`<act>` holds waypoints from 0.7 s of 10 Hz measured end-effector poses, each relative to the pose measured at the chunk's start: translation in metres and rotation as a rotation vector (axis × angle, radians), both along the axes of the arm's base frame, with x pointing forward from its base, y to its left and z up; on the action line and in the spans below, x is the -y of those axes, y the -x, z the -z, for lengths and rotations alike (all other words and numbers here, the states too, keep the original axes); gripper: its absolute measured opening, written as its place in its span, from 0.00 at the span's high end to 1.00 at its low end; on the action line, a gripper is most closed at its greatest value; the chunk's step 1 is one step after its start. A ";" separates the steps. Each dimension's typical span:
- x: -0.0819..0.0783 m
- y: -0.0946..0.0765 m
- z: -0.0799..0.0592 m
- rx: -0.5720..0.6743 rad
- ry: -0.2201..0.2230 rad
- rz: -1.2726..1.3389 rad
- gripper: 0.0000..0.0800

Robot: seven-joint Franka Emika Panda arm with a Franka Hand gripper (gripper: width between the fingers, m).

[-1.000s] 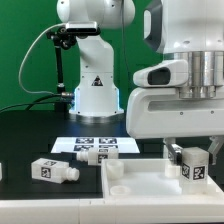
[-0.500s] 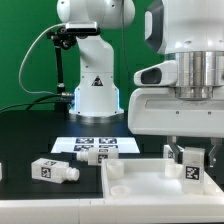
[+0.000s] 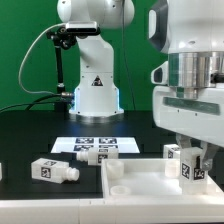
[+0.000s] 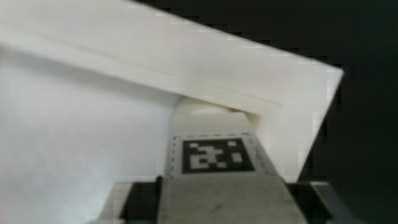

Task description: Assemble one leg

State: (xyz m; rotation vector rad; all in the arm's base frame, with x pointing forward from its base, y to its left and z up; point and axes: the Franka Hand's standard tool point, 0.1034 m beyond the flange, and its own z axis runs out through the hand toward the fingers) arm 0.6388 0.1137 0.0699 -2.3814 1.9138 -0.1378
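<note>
My gripper (image 3: 188, 158) is shut on a leg (image 3: 185, 166), a small white block with a black-and-white tag, and holds it upright at the near right corner of the large white panel (image 3: 118, 186). In the wrist view the leg (image 4: 217, 150) sits between my fingers (image 4: 150, 200), and its far end meets the panel's corner (image 4: 107, 100). Whether the peg is in a socket is hidden. Two more legs (image 3: 55, 169) (image 3: 92, 154) lie on the black table on the exterior view's left of the panel.
The marker board (image 3: 100, 143) lies flat behind the loose legs. The robot's white base (image 3: 95, 90) stands at the back. Another white part (image 3: 2, 172) shows at the exterior view's left edge.
My hand's body has turned. The held leg stays at the panel's corner. The loose legs have not moved.
</note>
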 end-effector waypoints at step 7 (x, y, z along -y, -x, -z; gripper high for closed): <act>0.004 -0.002 0.001 -0.015 -0.155 0.646 0.64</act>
